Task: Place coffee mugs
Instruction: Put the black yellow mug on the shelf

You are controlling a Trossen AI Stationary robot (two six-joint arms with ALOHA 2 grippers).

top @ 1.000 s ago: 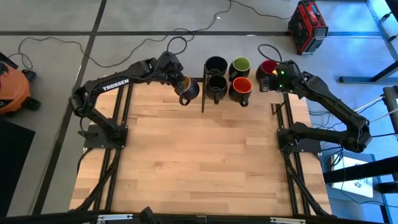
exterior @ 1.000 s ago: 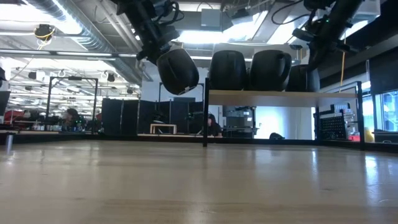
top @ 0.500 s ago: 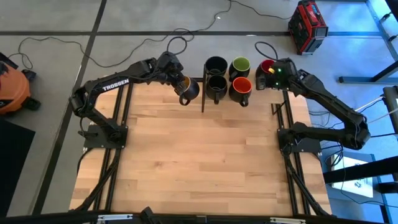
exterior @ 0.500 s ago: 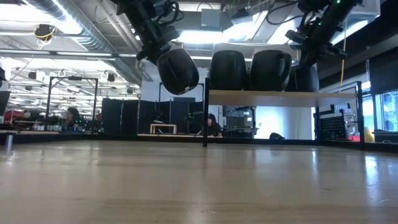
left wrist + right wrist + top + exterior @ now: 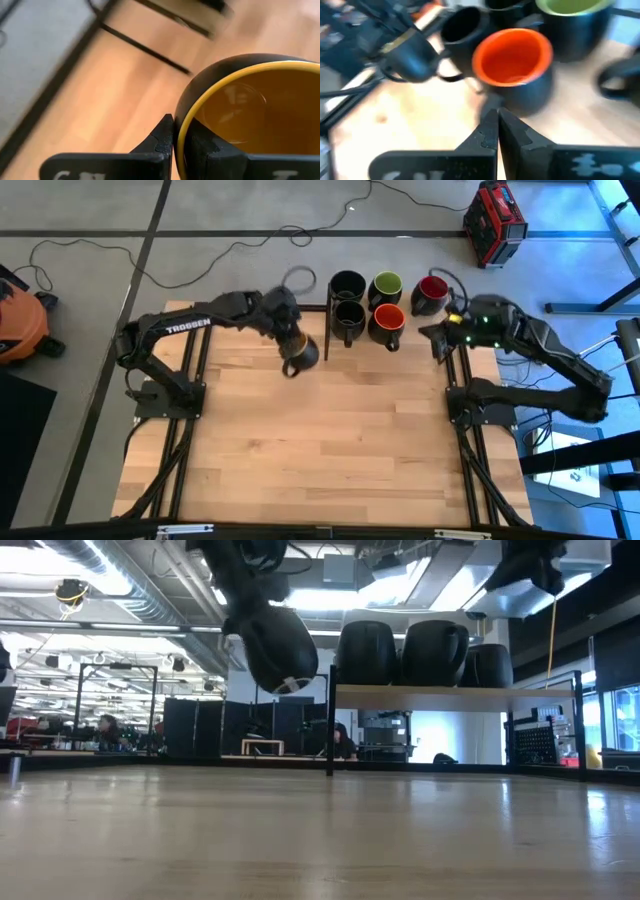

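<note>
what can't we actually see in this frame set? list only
- Low view: left gripper holds the yellow mug in the air, but the mug's dark wall hides its inside.
- Low view: right gripper is cut off by the top edge.
- High view: shelf surface is hidden under the mugs on it.
- Right wrist view: green mug is blurred and cut by the top edge.

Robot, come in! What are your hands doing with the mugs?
Left gripper pinching yellow mug rim, airborne. Right gripper shut, empty, by shelf. Nothing blocking.
</note>
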